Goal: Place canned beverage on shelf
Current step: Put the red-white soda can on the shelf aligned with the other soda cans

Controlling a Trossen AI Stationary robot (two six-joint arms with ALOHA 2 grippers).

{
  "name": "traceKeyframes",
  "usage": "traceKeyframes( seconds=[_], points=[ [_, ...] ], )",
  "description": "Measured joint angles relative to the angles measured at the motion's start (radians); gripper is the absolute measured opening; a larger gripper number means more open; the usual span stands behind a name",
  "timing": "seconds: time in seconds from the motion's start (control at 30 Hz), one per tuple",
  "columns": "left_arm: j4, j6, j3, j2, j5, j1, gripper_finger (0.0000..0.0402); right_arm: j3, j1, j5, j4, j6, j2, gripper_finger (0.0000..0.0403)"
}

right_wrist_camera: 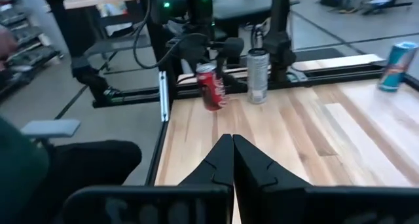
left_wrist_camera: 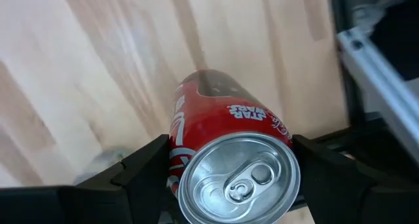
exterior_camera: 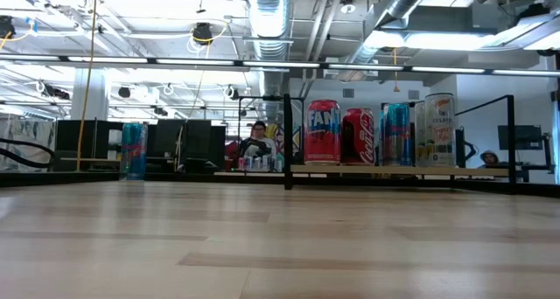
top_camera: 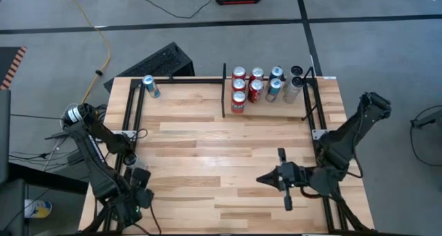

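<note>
Both arms are dark, made of jointed segments with black cables along them, and each gripper has two black, angular fingers.

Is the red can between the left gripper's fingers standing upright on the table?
No. In the right wrist view the red can leans clearly to one side, clamped by the left gripper, while the silver can beside it stands straight.

The lid of the red can is at the left wrist view's lower edge. In the low view, the rear cans on the shelf are hidden behind 4 front cans.
</note>
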Motion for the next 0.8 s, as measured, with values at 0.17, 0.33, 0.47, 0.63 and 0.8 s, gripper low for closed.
traceKeyframes(
  seconds=[0.17, 0.33, 0.47, 0.63, 0.8],
  points=[
    [-0.027, 0.147, 0.074, -0.001, 0.001, 0.088, 0.0267, 0.0, 0.037, 0.06, -0.002, 0.001, 0.0, 0.0023],
    [-0.007, 0.311, 0.129, -0.001, 0.008, 0.207, 0.0267, 0.0, 0.033, 0.082, -0.003, -0.041, 0.0, 0.0023],
    [-0.004, 0.471, 0.155, 0.007, 0.005, 0.334, 0.0267, 0.0, 0.028, 0.171, -0.02, -0.067, 0.0, 0.0023],
    [0.027, 0.661, 0.159, 0.007, 0.01, 0.532, 0.0267, 0.0, -0.002, 0.199, -0.07, -0.07, 0.0, 0.0023],
    [0.098, 0.81, 0.159, 0.024, 0.04, 0.723, 0.0267, 0.0, -0.049, 0.199, -0.104, -0.07, 0.022, 0.0023]
  ],
)
